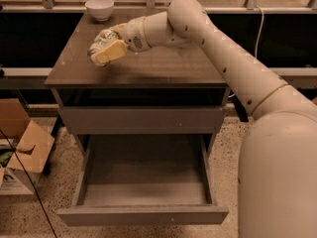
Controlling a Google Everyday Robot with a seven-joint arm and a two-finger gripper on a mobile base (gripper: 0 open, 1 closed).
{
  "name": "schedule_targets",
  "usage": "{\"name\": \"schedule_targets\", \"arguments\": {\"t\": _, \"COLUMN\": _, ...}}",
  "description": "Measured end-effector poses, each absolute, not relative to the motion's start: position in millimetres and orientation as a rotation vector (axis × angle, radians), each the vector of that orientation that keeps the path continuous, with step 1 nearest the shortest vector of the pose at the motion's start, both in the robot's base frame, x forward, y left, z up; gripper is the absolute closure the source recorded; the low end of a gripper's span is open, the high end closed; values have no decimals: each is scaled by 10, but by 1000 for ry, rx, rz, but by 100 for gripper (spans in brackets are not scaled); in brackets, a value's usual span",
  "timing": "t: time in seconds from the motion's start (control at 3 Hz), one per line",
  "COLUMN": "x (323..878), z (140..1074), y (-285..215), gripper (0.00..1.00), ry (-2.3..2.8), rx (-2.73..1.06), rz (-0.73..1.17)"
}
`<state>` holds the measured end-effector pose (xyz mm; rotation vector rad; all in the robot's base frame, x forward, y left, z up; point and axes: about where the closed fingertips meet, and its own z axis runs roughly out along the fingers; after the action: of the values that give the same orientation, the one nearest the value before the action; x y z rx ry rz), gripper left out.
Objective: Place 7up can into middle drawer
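The 7up can (100,39) sits in the gripper (108,49) over the left part of the brown cabinet top (163,66), tilted with 1 end toward the camera. Its underside hangs clear of the wood. The middle drawer (143,175) stands pulled out low on the cabinet, its smooth grey floor bare between thin side walls. Just above it is the other plain grey drawer front (141,120), pushed in flush, with a dark slot between that front and the top.

A white bowl (99,8) stands at the back left corner of the top, apart from the can. The floor (54,182) is pale speckled stone, and 1 open cardboard box (27,145) rests on it left of the cabinet. Behind the cabinet runs a dark panel under a light rail, with a white cable (258,29) hanging at the right.

The can shows green and silvery patches, but no lettering can be read.

The 2 pale yellow fingers (113,51) are clamped around the can. The cream arm (223,58) reaches in from the right.
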<state>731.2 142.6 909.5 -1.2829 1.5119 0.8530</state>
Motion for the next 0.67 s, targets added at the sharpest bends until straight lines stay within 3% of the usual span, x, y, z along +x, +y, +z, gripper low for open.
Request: {"name": "schedule_targets", "arguments": {"t": 0.67, "x": 6365, "z": 9113, "y": 833, "gripper": 100, "ry": 1585, "rx": -1265, "rz": 851}}
